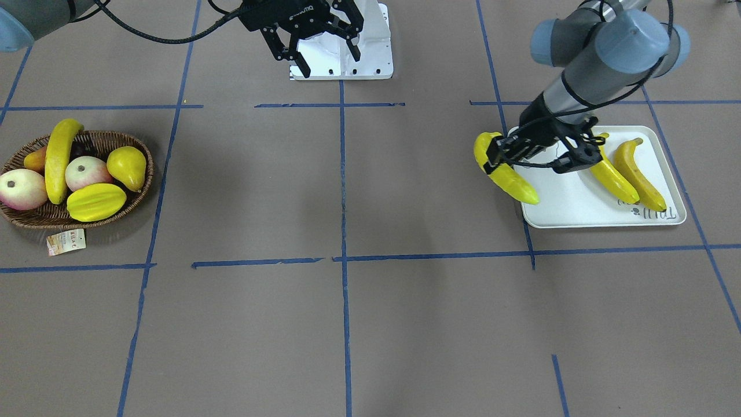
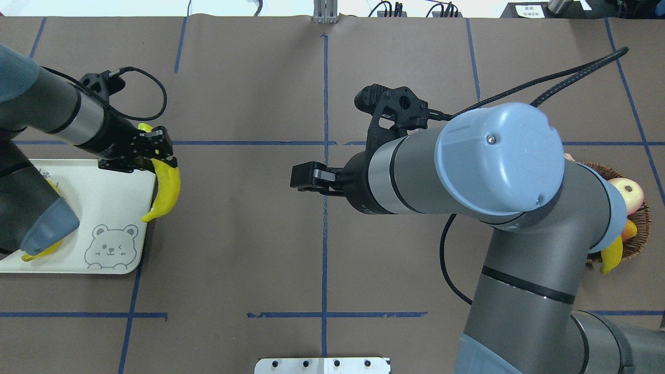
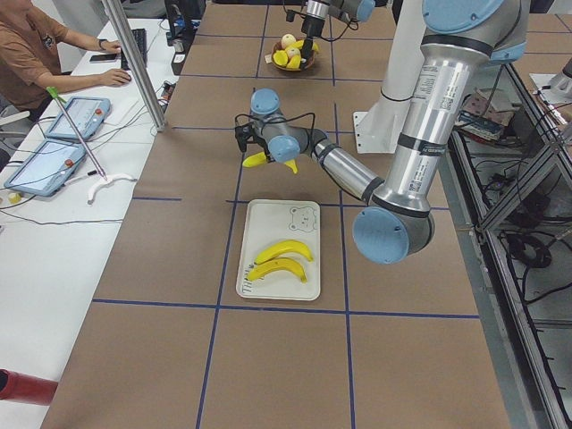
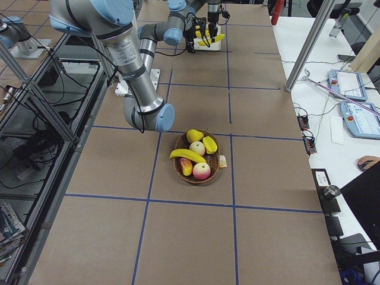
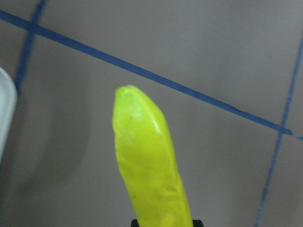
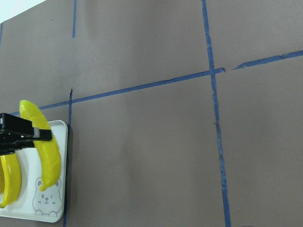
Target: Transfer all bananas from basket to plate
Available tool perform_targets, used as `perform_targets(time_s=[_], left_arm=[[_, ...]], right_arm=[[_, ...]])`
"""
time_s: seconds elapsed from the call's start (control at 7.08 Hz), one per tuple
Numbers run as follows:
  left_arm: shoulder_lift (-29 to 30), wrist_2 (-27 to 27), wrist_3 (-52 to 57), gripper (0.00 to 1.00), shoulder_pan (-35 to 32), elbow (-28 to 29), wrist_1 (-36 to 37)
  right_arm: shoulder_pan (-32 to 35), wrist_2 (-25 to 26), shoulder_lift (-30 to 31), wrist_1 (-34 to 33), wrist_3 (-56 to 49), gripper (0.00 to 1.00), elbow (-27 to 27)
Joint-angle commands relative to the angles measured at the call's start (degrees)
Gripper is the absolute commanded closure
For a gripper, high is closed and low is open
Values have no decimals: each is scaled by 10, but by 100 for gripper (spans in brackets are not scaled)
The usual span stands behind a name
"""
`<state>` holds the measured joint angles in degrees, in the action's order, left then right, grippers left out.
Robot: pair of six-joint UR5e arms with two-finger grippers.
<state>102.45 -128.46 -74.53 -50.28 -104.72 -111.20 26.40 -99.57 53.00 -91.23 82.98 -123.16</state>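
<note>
Left gripper [image 1: 492, 161]: its fingers are clamped across the held banana [image 1: 512, 179] near one end. The front-facing and overhead views both show the grip.
Held banana: it is held roughly level at the plate [image 1: 579, 202] edge that faces the basket. Most of its length is outside the rim. In the left side view it looks lifted clear of the plate, though I cannot tell whether the tip touches anything.
Plate contents: the first laid banana [image 1: 616, 179] and the second laid banana [image 1: 639, 174] lie side by side in the half of the plate away from the held one. The half nearest the held banana is bare.
Right gripper [image 1: 327, 61]: its fingers are spread wide with nothing between them. It hangs well apart from the plate, partway toward the basket.
Basket [image 1: 145, 152]: it sits well apart from the plate at the other end of the table.
Basket contents: the last banana [image 1: 58, 159] lies across the other fruit. Around it are a pear [image 1: 127, 167], a starfruit [image 1: 95, 201] and round pink-and-cream fruits [image 1: 87, 172].
Done: two of the four bananas are on the plate.
In hand: the third is at the plate's edge but not yet set down. It probably needs carrying further over the bare half before release, or it may roll off the rim.
Left: place the third banana, then fetch the fourth from the basket.
</note>
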Motion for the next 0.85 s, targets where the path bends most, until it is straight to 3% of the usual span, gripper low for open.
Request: perform_targets(time_s=[0.0, 0.42, 0.57, 0.71], left_arm=[[-76, 19, 123, 100, -25, 17, 20], [-84, 40, 142, 100, -22, 63, 18], [-88, 70, 141, 78, -22, 65, 15], [-88, 88, 141, 2, -22, 78, 12]], right_arm=[[1, 3, 7, 0, 0, 0, 0], [1, 4, 10, 0, 0, 0, 1], [2, 4, 10, 0, 0, 0, 1], [3, 2, 10, 0, 0, 0, 0]])
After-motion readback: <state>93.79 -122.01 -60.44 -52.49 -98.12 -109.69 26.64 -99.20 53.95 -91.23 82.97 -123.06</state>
